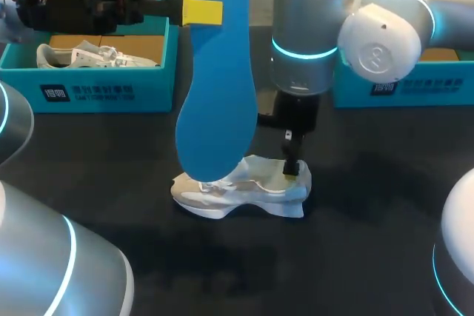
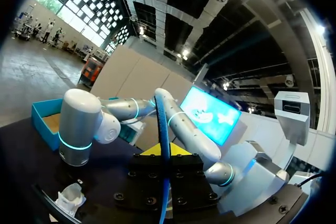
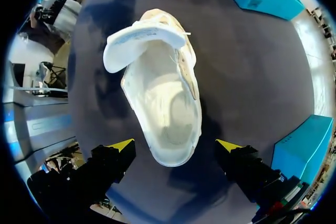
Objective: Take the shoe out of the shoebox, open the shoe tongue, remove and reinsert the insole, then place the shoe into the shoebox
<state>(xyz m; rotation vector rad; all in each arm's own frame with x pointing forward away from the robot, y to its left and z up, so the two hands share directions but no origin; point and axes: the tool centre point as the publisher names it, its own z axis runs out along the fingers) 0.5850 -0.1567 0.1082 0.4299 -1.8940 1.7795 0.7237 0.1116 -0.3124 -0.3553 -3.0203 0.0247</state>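
left gripper point(image 1: 196, 9): we pinch the blue insole point(image 1: 217, 86) tight and hold it up high, low end by the toe | right gripper point(image 3: 175, 146): jaws spread wide, one finger each side of the heel | shoe point(image 1: 241, 192): white, on the dark table point(image 1: 370, 257), tongue open | shoebox point(image 1: 89, 94): well apart, second shoe point(image 1: 96, 55) inside

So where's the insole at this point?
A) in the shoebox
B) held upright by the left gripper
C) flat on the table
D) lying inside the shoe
B: the left gripper is shut on the blue insole, which stands upright in the air, and the right wrist view shows no insole inside the shoe.
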